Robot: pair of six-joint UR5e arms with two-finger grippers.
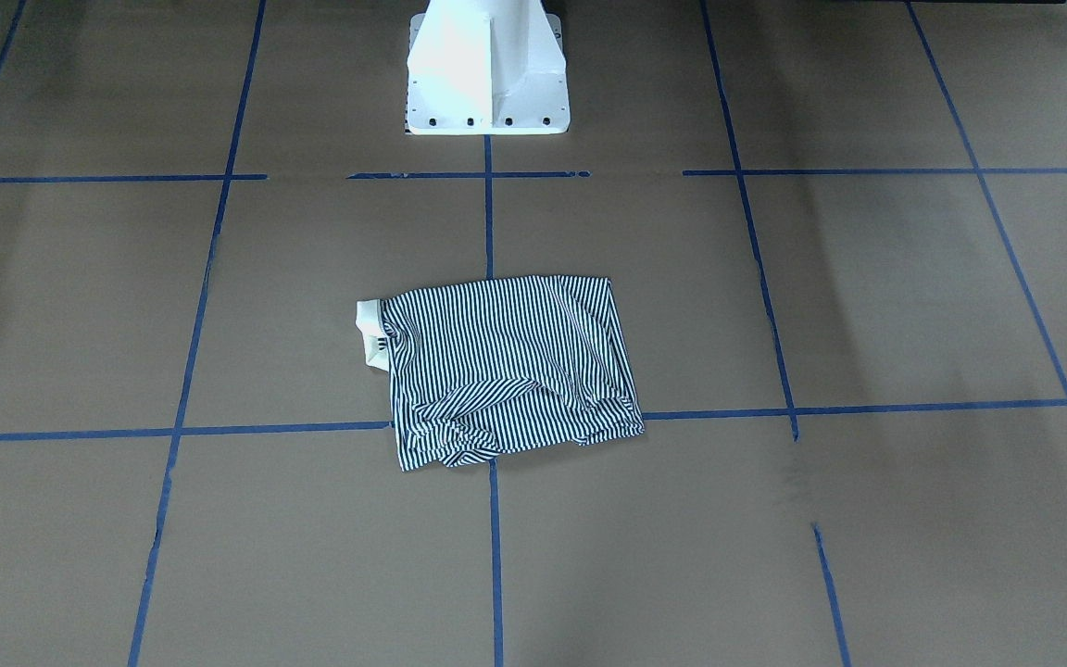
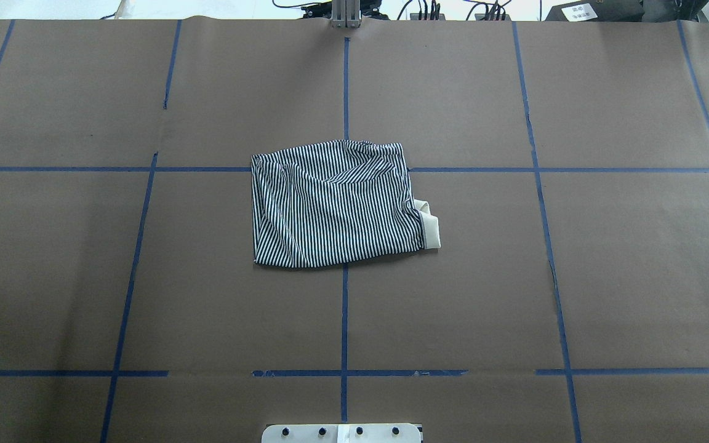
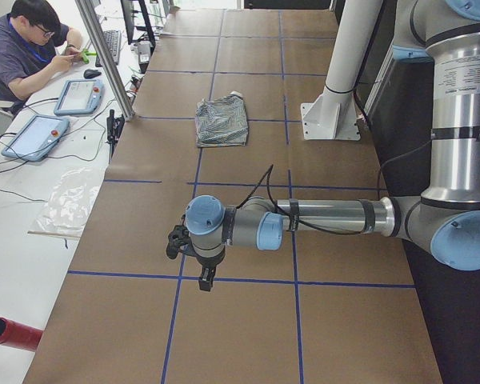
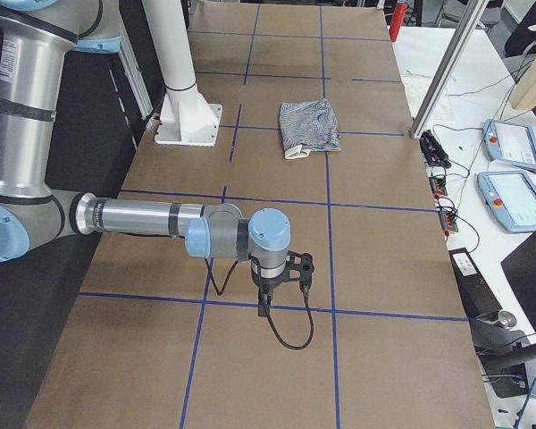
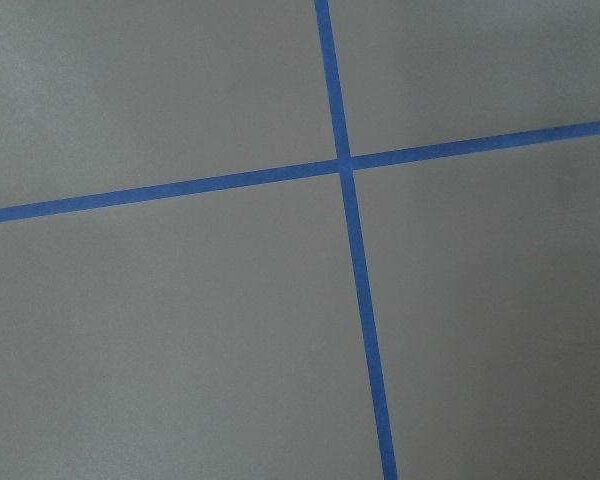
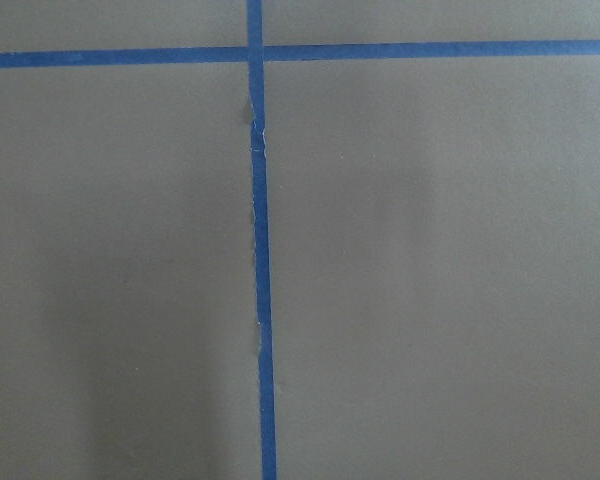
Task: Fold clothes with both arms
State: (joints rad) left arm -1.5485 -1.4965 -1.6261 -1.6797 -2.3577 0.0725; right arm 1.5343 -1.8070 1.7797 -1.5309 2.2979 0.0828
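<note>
Lying folded mid-frame, the polo shirt (image 2: 336, 206) is pictured; whether left fingers (image 3: 204, 282) and right fingers (image 4: 264, 308) are apart cannot be told.

left arm (image 3: 328, 216): upper arm upright, forearm level, wrist bent down
left gripper (image 3: 206, 282): points straight down, opening too small to tell
right arm (image 4: 143, 217): mirrored pose, upper arm upright, forearm level
right gripper (image 4: 264, 308): points straight down, opening unclear
</note>
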